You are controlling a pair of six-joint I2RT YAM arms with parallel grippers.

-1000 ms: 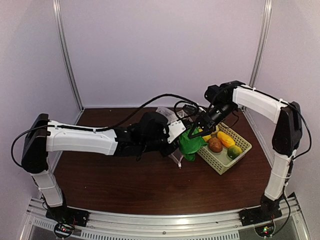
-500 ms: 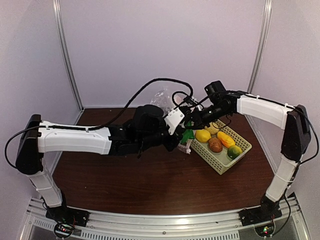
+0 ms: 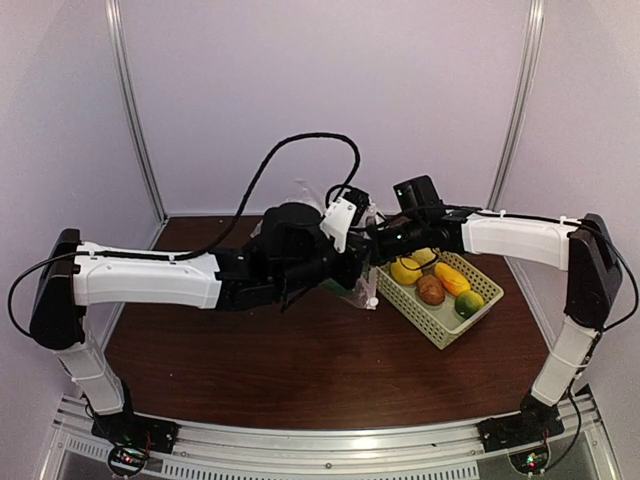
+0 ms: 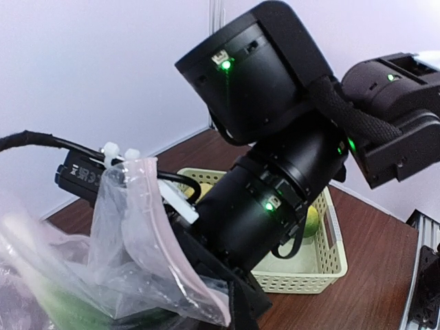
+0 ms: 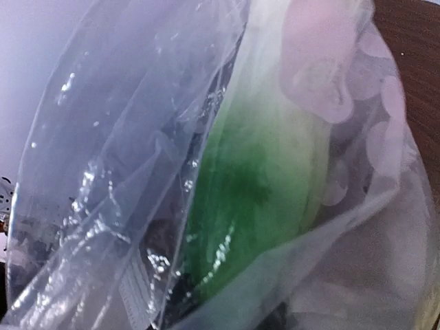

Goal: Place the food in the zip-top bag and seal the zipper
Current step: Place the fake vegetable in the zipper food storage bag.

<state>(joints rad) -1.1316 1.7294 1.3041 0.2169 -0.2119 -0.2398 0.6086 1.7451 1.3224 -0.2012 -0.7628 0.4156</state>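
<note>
Right wrist view: green vegetable (image 5: 254,179) lies lengthwise inside the bag (image 5: 103,172), ahead of your right hand (image 3: 372,240), grip hidden; left hand (image 3: 350,272) clamps the bag.

The dark brown wood-grain tabletop (image 3: 250,360) in front of me carries one pale green plastic lattice basket (image 3: 422,320), sitting flat toward my right side, set cornerwise to the near edge. Whether the clear crinkly plastic bag (image 4: 134,227) just left of it touches the wood, I cannot tell.
</note>
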